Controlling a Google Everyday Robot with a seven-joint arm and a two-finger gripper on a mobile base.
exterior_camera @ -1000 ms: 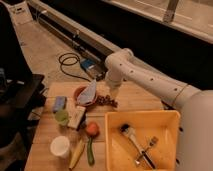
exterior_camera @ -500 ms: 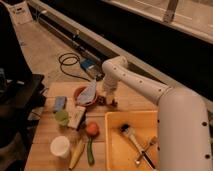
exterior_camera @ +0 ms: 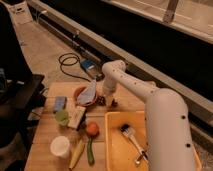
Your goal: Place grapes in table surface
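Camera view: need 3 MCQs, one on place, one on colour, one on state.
1. The gripper is:
A) down by the cable on the floor
B) low over the table surface, just right of the red bowl
C) raised high above everything

2. The bin holding the dish brush is:
A) yellow
B) blue
C) black

3. The dish brush is:
A) lying flat on the bin's floor
B) standing on its bristles on the table
C) carried by the arm

Answers:
1. B: the arm bends down and ends beside the bowl, close to the tabletop.
2. A: the bin's walls and floor are yellow.
3. A: the brush lies lengthwise inside the bin, apart from the arm's end.
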